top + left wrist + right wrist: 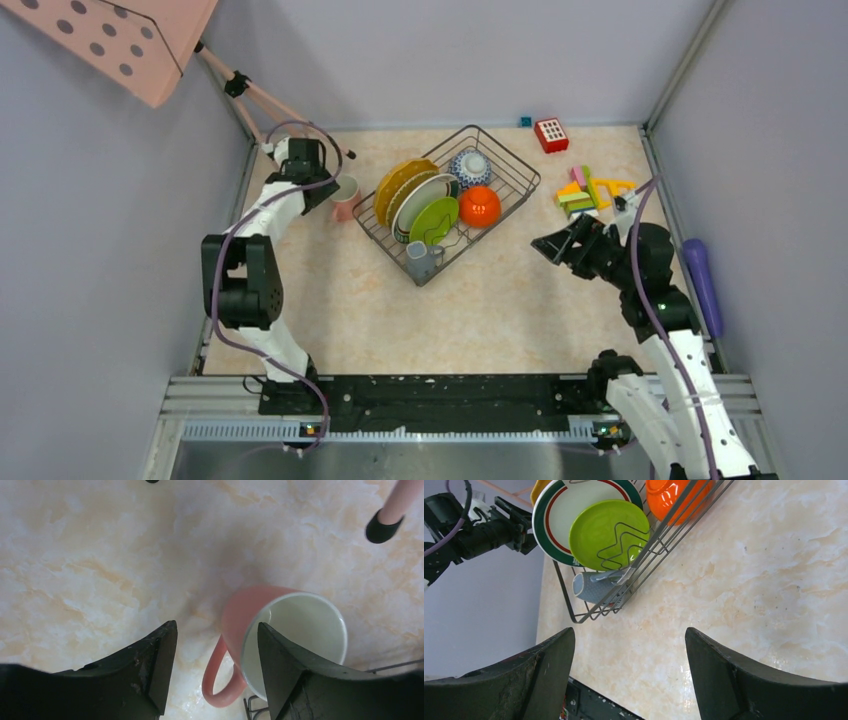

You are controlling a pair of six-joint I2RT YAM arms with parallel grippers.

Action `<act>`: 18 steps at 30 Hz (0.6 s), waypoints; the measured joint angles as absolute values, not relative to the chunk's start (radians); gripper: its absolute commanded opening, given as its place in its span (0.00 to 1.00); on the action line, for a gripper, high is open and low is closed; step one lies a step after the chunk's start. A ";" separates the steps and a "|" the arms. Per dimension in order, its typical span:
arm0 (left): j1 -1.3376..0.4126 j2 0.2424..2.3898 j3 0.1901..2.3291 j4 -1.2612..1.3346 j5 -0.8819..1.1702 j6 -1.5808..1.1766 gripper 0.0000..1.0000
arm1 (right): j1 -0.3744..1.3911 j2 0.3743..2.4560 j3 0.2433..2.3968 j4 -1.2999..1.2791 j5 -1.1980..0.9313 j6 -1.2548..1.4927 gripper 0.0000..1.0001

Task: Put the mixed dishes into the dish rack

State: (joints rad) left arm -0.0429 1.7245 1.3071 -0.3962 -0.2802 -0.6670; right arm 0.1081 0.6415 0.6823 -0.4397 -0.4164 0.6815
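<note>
The dish rack [505,153] stands at the table's middle back. It holds two yellow plates [400,180], the white green-rimmed plate [420,197], the lime green plate [436,218], the orange-red bowl [480,205], the patterned bowl [470,165] and the grey mug [420,260]. The pink mug [346,197] stands upright on the table just left of the rack. My left gripper [217,645] is open over it. One finger [280,670] is inside the mug [250,615], and the other is outside, beyond the handle. My right gripper [629,650] is open and empty over bare table, right of the rack [589,611].
Coloured toy blocks [585,190] and a red block [551,133] lie at the back right. A purple cylinder [702,280] lies along the right edge. A pink tripod's legs [250,95] stand at the back left, one foot [382,527] near the mug.
</note>
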 measured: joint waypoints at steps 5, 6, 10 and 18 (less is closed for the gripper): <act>-0.042 1.793 1.309 -0.385 -0.260 -0.683 0.16 | 0.108 0.641 0.680 -0.435 -0.417 0.683 0.79; -0.042 1.802 1.311 -0.383 -0.253 -0.682 0.05 | 0.108 0.641 0.680 -0.435 -0.417 0.684 0.79; -0.044 1.807 1.329 -0.415 -0.260 -0.677 0.00 | 0.108 0.641 0.680 -0.435 -0.418 0.684 0.79; -0.040 1.553 1.238 -0.481 -0.294 -0.667 0.00 | 0.108 0.641 0.667 -0.406 -0.460 0.684 0.79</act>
